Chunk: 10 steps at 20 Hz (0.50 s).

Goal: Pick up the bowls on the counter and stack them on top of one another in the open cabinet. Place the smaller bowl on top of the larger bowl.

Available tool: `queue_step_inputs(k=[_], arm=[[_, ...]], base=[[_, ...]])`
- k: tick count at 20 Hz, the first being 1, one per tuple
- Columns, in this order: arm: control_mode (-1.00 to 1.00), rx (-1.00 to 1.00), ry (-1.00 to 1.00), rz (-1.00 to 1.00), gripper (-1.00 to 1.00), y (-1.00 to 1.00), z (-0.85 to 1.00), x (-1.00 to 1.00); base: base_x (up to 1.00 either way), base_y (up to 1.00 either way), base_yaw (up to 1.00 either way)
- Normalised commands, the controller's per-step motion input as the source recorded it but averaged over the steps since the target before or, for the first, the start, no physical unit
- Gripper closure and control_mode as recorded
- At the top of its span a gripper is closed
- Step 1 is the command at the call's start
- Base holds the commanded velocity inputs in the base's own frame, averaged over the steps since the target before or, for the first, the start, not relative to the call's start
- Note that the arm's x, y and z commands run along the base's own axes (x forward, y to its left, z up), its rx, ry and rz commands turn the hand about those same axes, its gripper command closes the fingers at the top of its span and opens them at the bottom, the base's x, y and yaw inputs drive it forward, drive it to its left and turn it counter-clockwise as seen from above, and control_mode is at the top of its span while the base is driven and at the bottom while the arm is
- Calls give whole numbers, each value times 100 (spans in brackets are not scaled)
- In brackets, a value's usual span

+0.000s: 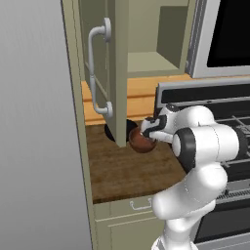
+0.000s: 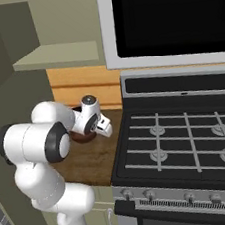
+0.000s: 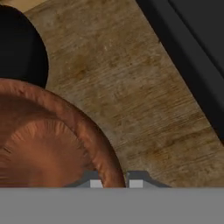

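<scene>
The smaller bowl, glossy reddish-brown, sits low over the wood counter beside the stove. My gripper is down at its right rim. In the hand view the bowl looms at the left, and its rim passes between the two fingertips of the gripper, which is shut on it. The larger black bowl lies just behind it, partly hidden by the open cabinet door, and shows again as a dark curve. I cannot tell whether the brown bowl still touches the counter. The cabinet shelf is above.
The black stove with grates borders the counter on the right, and a microwave hangs above it. The open door's grey handle juts out over the counter's left part. A beige drawer sits under the counter's front edge.
</scene>
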Motion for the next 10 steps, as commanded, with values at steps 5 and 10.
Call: queue_step_inputs(k=[5,10], arm=[[-100,0,-16,-3,100,0,64,3],[-100,0,-8,-7,100,24,49,38]], base=[[0,0,0],[0,0,0]])
